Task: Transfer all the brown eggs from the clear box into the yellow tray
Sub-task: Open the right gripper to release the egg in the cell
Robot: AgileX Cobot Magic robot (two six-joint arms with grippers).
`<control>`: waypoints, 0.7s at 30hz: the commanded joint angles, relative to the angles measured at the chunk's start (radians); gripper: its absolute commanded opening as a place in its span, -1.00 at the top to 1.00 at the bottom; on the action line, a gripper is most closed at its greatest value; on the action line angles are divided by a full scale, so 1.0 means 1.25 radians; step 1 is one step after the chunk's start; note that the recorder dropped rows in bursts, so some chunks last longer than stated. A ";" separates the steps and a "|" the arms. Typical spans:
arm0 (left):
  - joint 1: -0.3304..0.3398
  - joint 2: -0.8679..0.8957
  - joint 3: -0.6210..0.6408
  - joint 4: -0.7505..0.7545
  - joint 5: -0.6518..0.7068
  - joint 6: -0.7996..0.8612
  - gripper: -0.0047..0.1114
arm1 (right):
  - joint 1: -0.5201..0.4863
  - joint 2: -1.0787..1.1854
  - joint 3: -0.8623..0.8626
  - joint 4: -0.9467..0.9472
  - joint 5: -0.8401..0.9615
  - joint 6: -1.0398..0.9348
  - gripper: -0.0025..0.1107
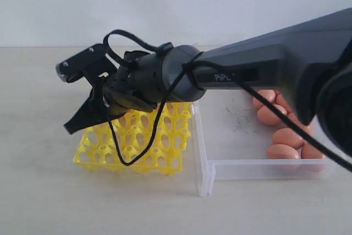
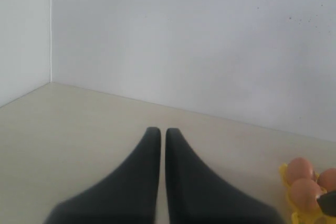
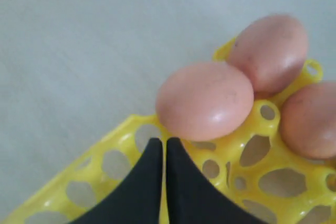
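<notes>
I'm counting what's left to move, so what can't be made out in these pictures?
Exterior view: the right arm hides the far cups of the yellow tray, so no eggs there can be counted.
Exterior view: that arm and the picture's edge cut off the brown eggs in the clear box.
Wrist views: edges crop the tray to one corner.

**Exterior view.** The egg tray rests on the worktop, just left of the box. Several eggs lie in the box toward its right end.

**Right wrist view.** Three more eggs sit in adjoining tray cups near one corner.
</notes>
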State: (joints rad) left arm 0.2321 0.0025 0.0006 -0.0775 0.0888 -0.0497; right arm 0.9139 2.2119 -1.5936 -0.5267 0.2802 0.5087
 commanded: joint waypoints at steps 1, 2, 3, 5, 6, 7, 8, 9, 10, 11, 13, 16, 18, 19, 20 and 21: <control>0.001 -0.002 -0.001 -0.007 -0.010 -0.007 0.85 | 0.004 -0.053 0.000 -0.001 -0.043 -0.006 0.96; 0.001 -0.002 -0.001 -0.007 -0.010 -0.007 0.85 | 0.002 -0.053 0.000 -0.001 -0.050 -0.001 0.96; 0.001 -0.002 -0.001 -0.007 -0.010 -0.007 0.85 | 0.002 -0.045 0.000 -0.001 -0.059 -0.001 0.96; 0.001 -0.002 -0.001 -0.007 -0.010 -0.007 0.85 | 0.002 -0.028 0.000 -0.001 -0.088 -0.004 0.96; 0.001 -0.002 -0.001 -0.007 -0.010 -0.007 0.85 | 0.002 -0.018 0.000 -0.001 -0.104 -0.004 0.96; 0.001 -0.002 -0.001 -0.007 -0.010 -0.007 0.85 | 0.002 -0.011 -0.001 -0.001 -0.113 -0.004 0.96; 0.001 -0.002 -0.001 -0.007 -0.010 -0.007 0.85 | 0.002 -0.001 -0.001 -0.001 -0.120 -0.004 0.96; 0.001 -0.002 -0.001 -0.007 -0.010 -0.007 0.85 | 0.002 0.009 -0.001 -0.001 -0.124 -0.004 0.96; 0.001 -0.002 -0.001 -0.007 -0.010 -0.007 0.85 | -0.001 0.018 -0.001 -0.005 -0.125 -0.004 0.96; 0.001 -0.002 -0.001 -0.007 -0.010 -0.007 0.85 | -0.006 0.028 -0.001 -0.005 -0.128 -0.004 0.96; 0.001 -0.002 -0.001 -0.007 -0.010 -0.007 0.85 | -0.020 0.044 -0.001 -0.005 -0.129 0.012 0.96; 0.001 -0.002 -0.001 -0.007 -0.010 -0.007 0.85 | -0.029 0.055 -0.001 -0.002 -0.095 0.053 0.96; 0.001 -0.002 -0.001 -0.007 -0.010 -0.007 0.85 | -0.027 0.055 -0.001 -0.002 -0.061 0.049 0.96; 0.001 -0.002 -0.001 -0.007 -0.010 -0.007 0.85 | -0.024 0.053 -0.001 -0.002 -0.050 0.041 0.96; 0.001 -0.002 -0.001 -0.007 -0.010 -0.007 0.85 | -0.020 0.052 -0.001 -0.002 -0.041 0.027 0.96; 0.001 -0.002 -0.001 -0.007 -0.010 -0.007 0.85 | -0.018 0.044 -0.001 -0.002 -0.037 0.003 0.96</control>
State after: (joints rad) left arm 0.2321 0.0025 0.0006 -0.0775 0.0888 -0.0497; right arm 0.8849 2.2838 -1.5936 -0.5267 0.1955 0.5546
